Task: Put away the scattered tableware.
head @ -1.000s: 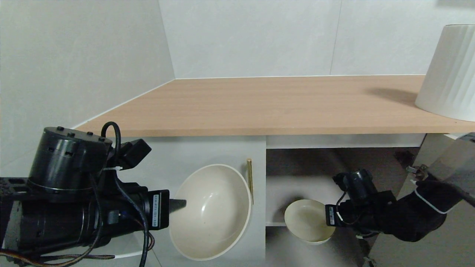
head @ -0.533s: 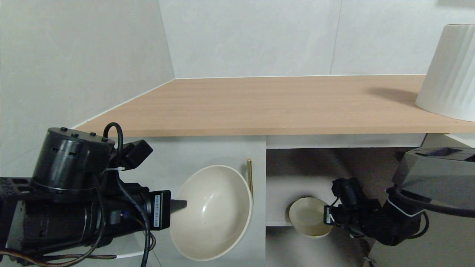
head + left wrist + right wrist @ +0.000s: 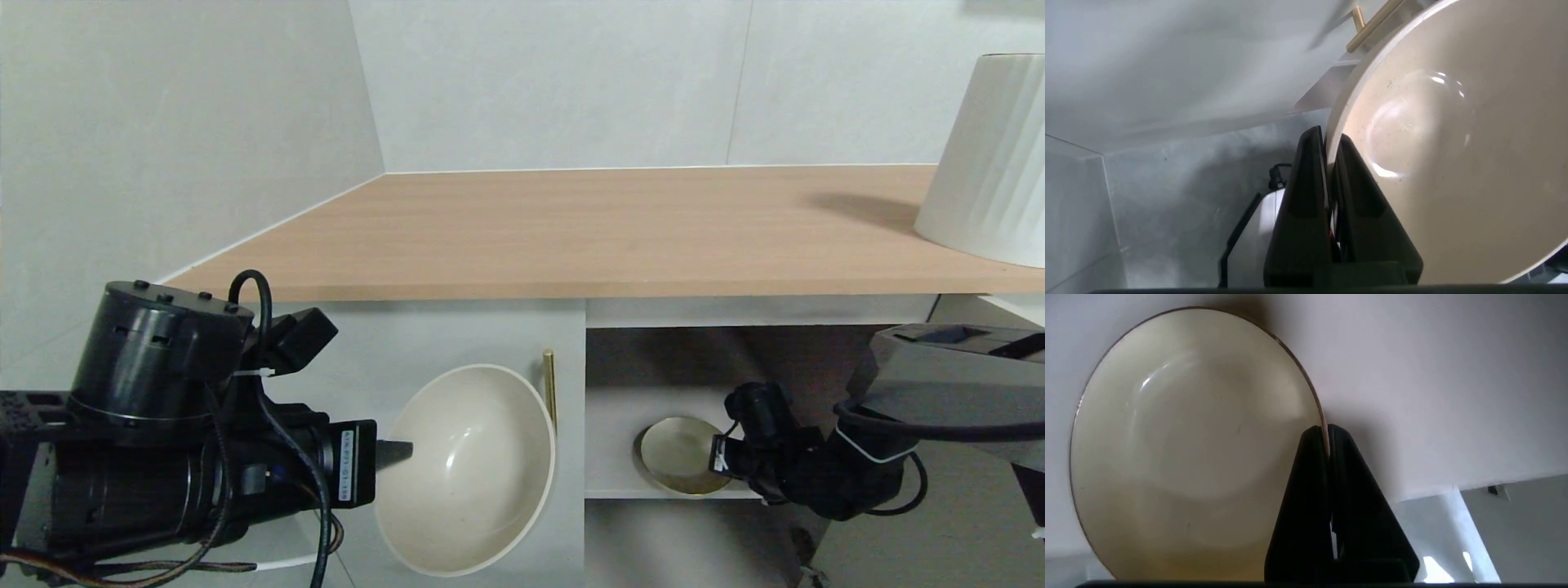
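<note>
My left gripper (image 3: 398, 452) is shut on the rim of a large cream bowl (image 3: 469, 468), held tilted in front of the closed cabinet door (image 3: 465, 335). In the left wrist view the fingers (image 3: 1308, 175) pinch that large bowl's (image 3: 1454, 147) edge. My right gripper (image 3: 720, 461) is shut on the rim of a small cream bowl (image 3: 679, 454), which sits over the white shelf (image 3: 612, 425) inside the open cabinet. The right wrist view shows the small bowl (image 3: 1192, 441) with its rim clamped between the fingers (image 3: 1310, 478), above the shelf surface (image 3: 1437, 392).
A wooden countertop (image 3: 620, 229) runs above the cabinet, with a white lampshade (image 3: 992, 155) at its right end. A brass handle (image 3: 549, 390) stands on the closed door's edge beside the large bowl. The wall corner lies to the left.
My right arm has carried the small bowl down and back from the shelf edge onto the shelf. The left arm and large bowl have stayed nearly still.
</note>
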Controlling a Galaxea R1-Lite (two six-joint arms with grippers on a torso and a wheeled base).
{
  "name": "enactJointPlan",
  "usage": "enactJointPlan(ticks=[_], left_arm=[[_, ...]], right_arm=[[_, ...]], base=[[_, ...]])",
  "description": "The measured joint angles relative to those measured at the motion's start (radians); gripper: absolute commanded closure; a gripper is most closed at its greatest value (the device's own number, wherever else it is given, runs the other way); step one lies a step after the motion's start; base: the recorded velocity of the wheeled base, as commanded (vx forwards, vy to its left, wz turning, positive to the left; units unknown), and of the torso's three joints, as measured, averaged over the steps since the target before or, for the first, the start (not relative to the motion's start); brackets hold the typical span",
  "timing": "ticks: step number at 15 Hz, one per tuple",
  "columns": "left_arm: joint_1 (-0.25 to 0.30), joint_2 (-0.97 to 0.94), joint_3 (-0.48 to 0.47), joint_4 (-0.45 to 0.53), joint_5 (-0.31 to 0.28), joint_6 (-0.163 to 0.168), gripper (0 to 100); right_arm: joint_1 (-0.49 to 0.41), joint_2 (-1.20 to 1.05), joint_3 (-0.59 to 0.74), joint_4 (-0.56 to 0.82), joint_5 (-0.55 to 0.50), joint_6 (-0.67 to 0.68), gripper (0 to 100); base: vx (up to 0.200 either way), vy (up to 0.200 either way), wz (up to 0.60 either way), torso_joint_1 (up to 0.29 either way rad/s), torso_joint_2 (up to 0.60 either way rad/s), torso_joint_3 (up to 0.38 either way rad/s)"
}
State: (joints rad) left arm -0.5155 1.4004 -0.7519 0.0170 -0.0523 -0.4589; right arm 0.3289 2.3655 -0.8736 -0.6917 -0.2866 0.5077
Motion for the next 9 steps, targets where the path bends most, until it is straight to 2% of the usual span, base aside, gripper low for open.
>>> enactJointPlan(ticks=[9], left_arm=[[0.0,0.013,0.0,0.0,0.002,0.0,100]], right_arm=[[-0.014,0.042,-0.097,0.039,-0.046,0.012,100]], base=[[0.0,0.0,0.0,0.0,0.0,0.0]])
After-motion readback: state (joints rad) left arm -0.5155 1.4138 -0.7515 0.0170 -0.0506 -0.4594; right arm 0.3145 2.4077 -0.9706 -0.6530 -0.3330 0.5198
